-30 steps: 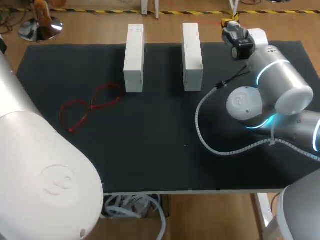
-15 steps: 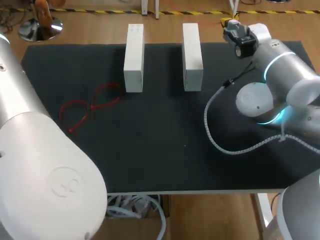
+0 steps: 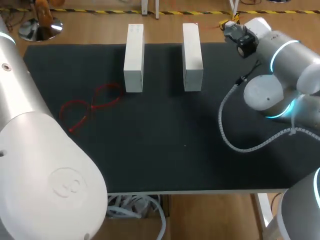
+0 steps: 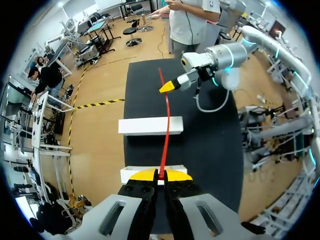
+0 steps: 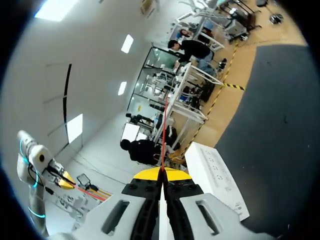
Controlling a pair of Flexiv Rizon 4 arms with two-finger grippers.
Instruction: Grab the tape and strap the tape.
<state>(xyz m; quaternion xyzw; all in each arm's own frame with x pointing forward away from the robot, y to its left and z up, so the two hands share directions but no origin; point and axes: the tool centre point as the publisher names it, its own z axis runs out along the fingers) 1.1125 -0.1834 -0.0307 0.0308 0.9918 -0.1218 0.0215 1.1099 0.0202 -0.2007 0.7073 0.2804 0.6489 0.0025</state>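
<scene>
A thin red tape (image 4: 165,125) stretches taut between my two grippers, passing over two white blocks (image 4: 150,126). My left gripper (image 4: 160,175) is shut on its near end, above the nearer block (image 4: 131,174). My right gripper (image 4: 168,88) holds the far end, and in the right wrist view that gripper (image 5: 162,172) is shut on the tape (image 5: 164,132). In the head view my right gripper (image 3: 229,25) is held up above the table, right of the right block (image 3: 192,57). My left gripper is out of the head view. A red loop (image 3: 90,107) lies on the mat left of the left block (image 3: 134,59).
The black mat (image 3: 165,150) covers the table. My right arm's grey cable (image 3: 235,140) hangs over its right part. My left arm's white body (image 3: 45,165) fills the near left corner of the head view.
My right arm has swung right and away, its gripper staying about where it was. My left arm's body has shifted slightly. The red loop and the blocks have stayed put.
</scene>
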